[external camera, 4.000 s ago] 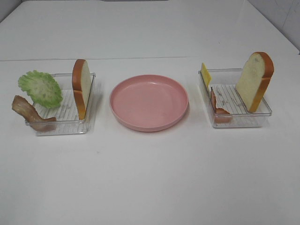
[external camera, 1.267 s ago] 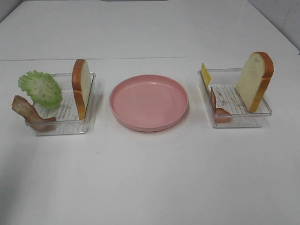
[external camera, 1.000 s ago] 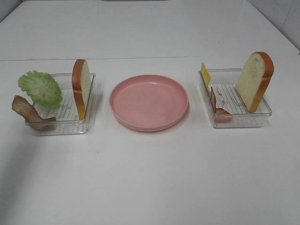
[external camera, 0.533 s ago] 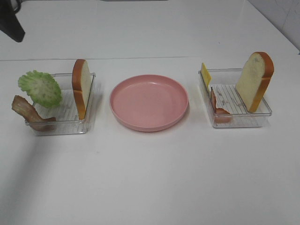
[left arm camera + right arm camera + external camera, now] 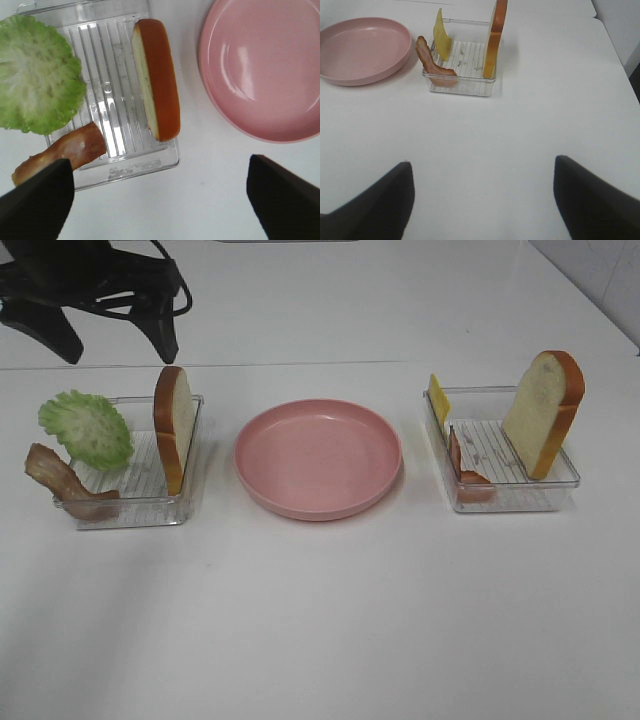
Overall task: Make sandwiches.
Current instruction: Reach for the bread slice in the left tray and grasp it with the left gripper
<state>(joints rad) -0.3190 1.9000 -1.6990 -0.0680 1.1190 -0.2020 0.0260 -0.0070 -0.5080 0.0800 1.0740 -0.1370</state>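
The sandwich parts lie apart. In the left clear tray (image 5: 130,505) a bread slice (image 5: 173,440) stands on edge, with a green lettuce leaf (image 5: 85,428) and a bacon strip (image 5: 65,483) leaning on its left rim. In the right clear tray (image 5: 510,495) stand a bread slice (image 5: 543,412), a yellow cheese slice (image 5: 438,400) and a bacon strip (image 5: 465,468). My left gripper (image 5: 110,340) hangs open and empty above the back of the left tray; its wrist view shows the bread (image 5: 157,85), lettuce (image 5: 37,80) and bacon (image 5: 60,152) below. My right gripper (image 5: 482,200) is open and empty, well short of the right tray (image 5: 465,75).
An empty round pink plate (image 5: 318,458) sits between the two trays. It also shows in the left wrist view (image 5: 265,65) and the right wrist view (image 5: 362,47). The white table stretches bare in front of the trays.
My left arm has come into the exterior view from the top left corner and moved right, over the back of the left tray. The food has not moved.
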